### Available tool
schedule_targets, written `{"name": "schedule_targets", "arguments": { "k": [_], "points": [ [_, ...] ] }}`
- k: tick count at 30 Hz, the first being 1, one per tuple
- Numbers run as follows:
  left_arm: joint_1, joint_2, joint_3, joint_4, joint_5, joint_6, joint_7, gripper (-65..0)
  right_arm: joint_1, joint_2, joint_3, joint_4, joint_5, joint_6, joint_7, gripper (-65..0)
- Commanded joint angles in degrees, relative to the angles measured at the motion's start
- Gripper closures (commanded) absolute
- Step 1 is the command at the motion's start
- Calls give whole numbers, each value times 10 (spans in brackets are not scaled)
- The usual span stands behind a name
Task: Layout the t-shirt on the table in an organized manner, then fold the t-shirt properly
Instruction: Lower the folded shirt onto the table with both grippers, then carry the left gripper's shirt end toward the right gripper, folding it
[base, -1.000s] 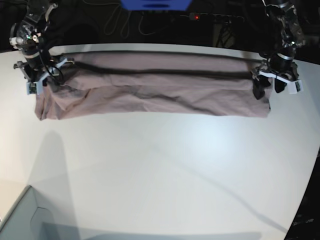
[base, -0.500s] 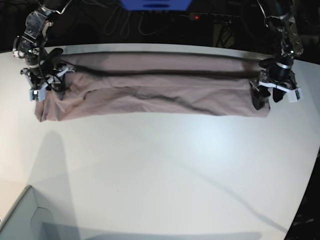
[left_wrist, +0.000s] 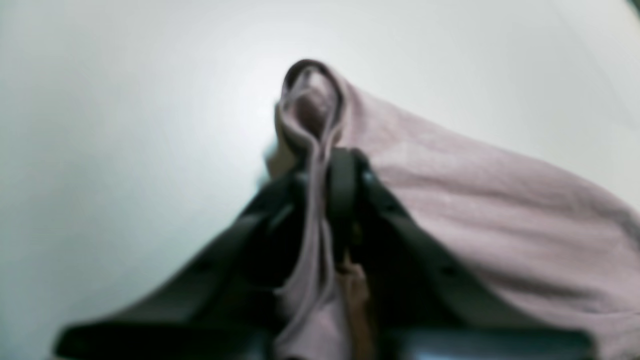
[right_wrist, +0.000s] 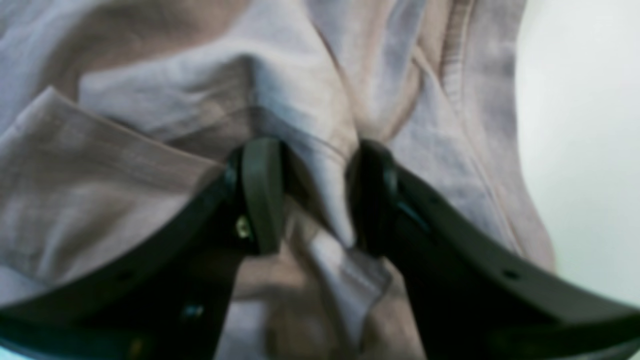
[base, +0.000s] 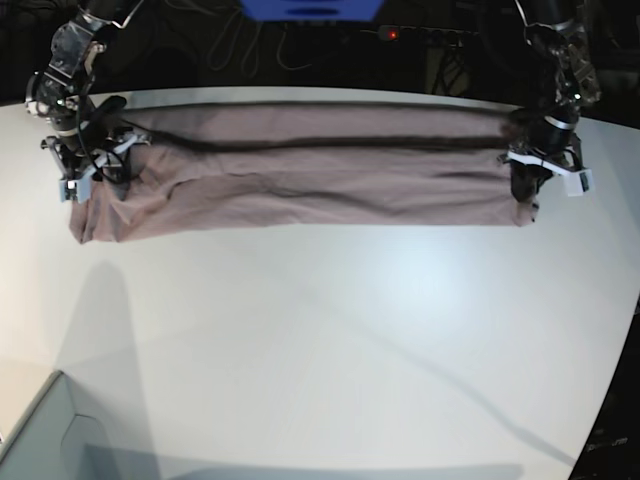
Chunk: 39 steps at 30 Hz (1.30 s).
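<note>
**Folded t-shirt held at both ends across the upper table**

The t-shirt (base: 300, 170) lies as a long horizontal band across the upper part of the base view, folded lengthwise, resting on the white table (base: 330, 340). At the upper right of that view, the left gripper (base: 527, 192) meets the band's end. In the left wrist view, its jaws are pressed together on a thin pinched fold of the mauve cloth (left_wrist: 450, 200), which drapes away to the right. At the upper left of the base view, the right gripper (base: 92, 172) sits at the opposite end. In the right wrist view, the right gripper (right_wrist: 315, 200) has its jaws partly apart with a ridge of bunched fabric (right_wrist: 150, 150) caught between them.
</note>
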Motion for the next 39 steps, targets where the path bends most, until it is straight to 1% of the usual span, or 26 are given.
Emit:
{"name": "schedule_targets", "arguments": {
  "k": [1, 3, 4, 7, 9, 11, 14, 16, 19, 21, 24, 26, 31, 32, 35, 36, 37, 39],
  "points": [
    [2, -4, -1, 8, 7, 6, 11, 0, 1, 4, -1, 7, 2, 6, -3, -248],
    [1, -4, -1, 26, 7, 8, 11, -10, 1, 4, -1, 7, 2, 6, -1, -248],
    [1, -4, -2, 41, 7, 8, 11, 0, 1, 4, -1, 7, 2, 6, -1, -248],
    [9, -4, -4, 98, 7, 9, 18, 0, 1, 4, -1, 7, 2, 6, 0, -248],
    [6, -3, -22, 141, 7, 9, 48, 0, 2, 4, -1, 7, 2, 6, 0, -248],
    [-5, -2, -46, 176, 7, 9, 91, 0, 2, 3, -2, 7, 2, 6, 0, -248],
    [-29, 9, -81, 220, 7, 9, 149, 0, 2, 2, -2, 7, 2, 6, 0, -248],
    [-34, 18, -96, 250, 8, 9, 172, 0, 1, 2, -2, 7, 2, 6, 0, -248],
    [-33, 32, -100, 290, 10, 9, 194, 0, 1, 2, -2, 7, 2, 6, -2, -248],
    [-32, 47, -99, 314, 10, 9, 199, 0, 1, 2, -7, 7, 2, 6, -3, -248],
    [-24, 87, -98, 345, 12, 9, 199, 0, -2, 2, -26, 7, 2, 6, -3, -248],
    [-21, 114, -86, 357, 15, 10, 198, 0, -3, 2, -33, 7, 2, 6, -3, -248],
    [-11, 172, -29, 372, 90, 10, 192, 0, -2, 2, -38, 7, 2, 6, -3, -248],
    [-10, 177, -23, 374, 105, 10, 188, 0, -1, 2, -38, 7, 2, 6, -3, -248],
    [6, 177, 5, 383, 148, 11, 159, 0, 0, 2, -38, 7, 2, 6, -3, -248],
    [16, 177, 32, 385, 152, 14, 149, 0, 1, 2, -38, 7, 2, 6, -3, -248],
    [27, 177, 59, 387, 150, 33, 139, 0, 1, 2, -38, 7, 2, 6, -3, -248],
    [57, 177, 126, 390, 150, 113, 105, 0, 1, 2, -38, 7, 2, 6, -2, -248]
  ]
}}
